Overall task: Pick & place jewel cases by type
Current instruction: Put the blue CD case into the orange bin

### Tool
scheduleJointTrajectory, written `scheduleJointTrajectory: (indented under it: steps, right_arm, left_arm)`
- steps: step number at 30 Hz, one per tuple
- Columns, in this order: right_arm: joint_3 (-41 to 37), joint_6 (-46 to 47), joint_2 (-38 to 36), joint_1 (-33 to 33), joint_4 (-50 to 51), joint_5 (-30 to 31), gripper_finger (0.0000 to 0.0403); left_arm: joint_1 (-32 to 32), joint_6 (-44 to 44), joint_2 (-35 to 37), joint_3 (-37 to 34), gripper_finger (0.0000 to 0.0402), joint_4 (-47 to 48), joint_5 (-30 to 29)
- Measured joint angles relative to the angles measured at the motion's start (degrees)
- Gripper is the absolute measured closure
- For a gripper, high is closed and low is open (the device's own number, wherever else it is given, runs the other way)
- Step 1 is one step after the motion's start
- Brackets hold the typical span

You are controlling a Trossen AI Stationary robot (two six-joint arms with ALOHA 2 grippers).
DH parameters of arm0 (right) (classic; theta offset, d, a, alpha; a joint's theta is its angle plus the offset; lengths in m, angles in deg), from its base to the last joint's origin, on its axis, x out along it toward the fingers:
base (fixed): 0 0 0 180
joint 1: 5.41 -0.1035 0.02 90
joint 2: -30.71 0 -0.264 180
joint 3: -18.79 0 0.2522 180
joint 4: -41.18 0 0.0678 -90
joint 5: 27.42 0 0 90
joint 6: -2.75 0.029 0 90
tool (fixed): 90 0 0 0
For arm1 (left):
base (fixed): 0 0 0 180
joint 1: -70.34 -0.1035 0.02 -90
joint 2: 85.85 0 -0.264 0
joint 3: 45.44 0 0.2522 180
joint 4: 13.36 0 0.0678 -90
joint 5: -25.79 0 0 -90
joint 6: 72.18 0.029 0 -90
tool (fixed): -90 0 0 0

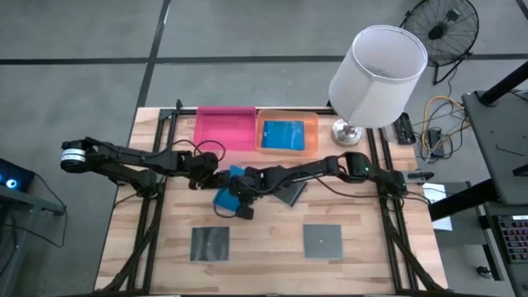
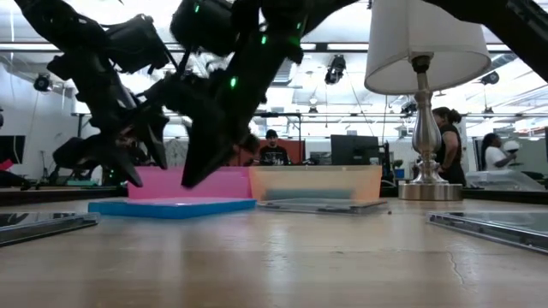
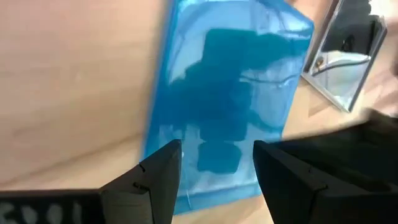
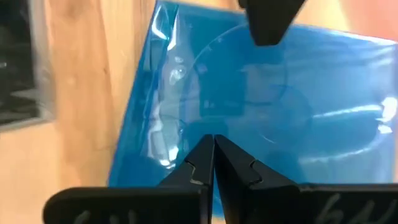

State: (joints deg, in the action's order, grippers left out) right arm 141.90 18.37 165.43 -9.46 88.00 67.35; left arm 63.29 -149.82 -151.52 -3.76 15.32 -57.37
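Arms reach to surface (image 1: 272, 264) centre; left gripper (image 3: 214, 163) spread above blue case (image 3: 227, 93), right gripper (image 4: 214, 163) pressed together w/ tips over it.

The high view looked straight down on the whole wooden table (image 1: 272, 247) from well above. The low view sat at table-top height and faced level across the boards into the room behind. The left wrist view looked past its own fingers (image 3: 155, 180), close above a blue case (image 3: 230, 99) lying on the wood. The right wrist view looked down from equally near onto that blue case. All four views shared this case at mid-table.
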Motion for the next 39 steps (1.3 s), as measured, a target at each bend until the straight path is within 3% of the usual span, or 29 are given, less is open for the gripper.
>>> scheduleJointTrajectory:
  steps: [6,16,25,39]
  right_arm:
    - [0.10,3.92,-3.62,-0.39,4.09,4.45,0.0395]
    - [-0.47,22.27,-4.37,-1.51,10.41,4.25,0.0395]
    - [-0.60,35.49,-2.84,-3.06,10.28,3.90,0.0395]
    - [-0.75,42.32,-1.67,-4.30,12.29,4.23,0.0394]
  left_arm:
    - [-0.02,1.64,0.00,-0.04,0.0220,0.08,-2.52]
    - [-0.07,5.54,0.00,-0.09,0.0220,4.24,-5.10]
    - [-0.37,9.72,0.00,-0.09,0.0220,4.70,-6.04]
    - [-0.44,16.19,-4.26,-0.09,0.0220,5.36,-7.40]
